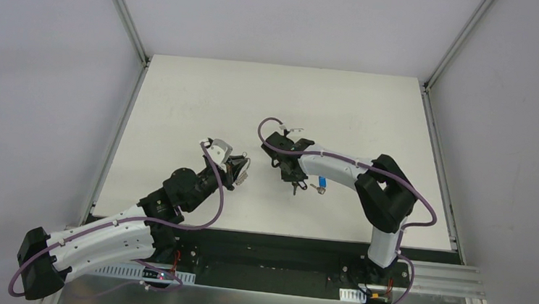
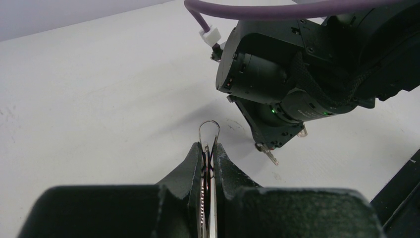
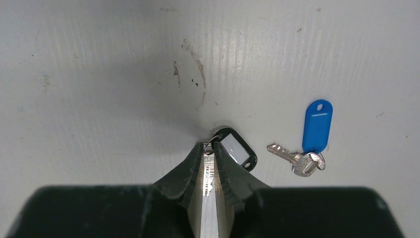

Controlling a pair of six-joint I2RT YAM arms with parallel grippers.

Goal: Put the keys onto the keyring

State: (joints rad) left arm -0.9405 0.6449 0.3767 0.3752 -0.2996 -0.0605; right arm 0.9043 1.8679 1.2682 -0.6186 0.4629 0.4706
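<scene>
My left gripper (image 2: 209, 147) is shut on the keyring (image 2: 209, 122), whose thin silver wire loop pokes out past the fingertips; the gripper (image 1: 239, 170) hovers left of centre. My right gripper (image 3: 210, 147) is shut on the ring end of the black-headed key, and its black head (image 3: 236, 150) sticks out to the right of the fingertips. In the left wrist view that key's tip (image 2: 270, 158) juts from under the right gripper (image 1: 294, 184), close to the keyring. The blue-headed key (image 3: 317, 125) lies loose on the table, right of the right gripper (image 1: 320, 183).
The white table (image 1: 328, 106) carries a few dark scuff marks (image 3: 197, 74) ahead of the right gripper. Grey walls and metal rails close it in on three sides. The black base strip (image 1: 273, 250) runs along the near edge.
</scene>
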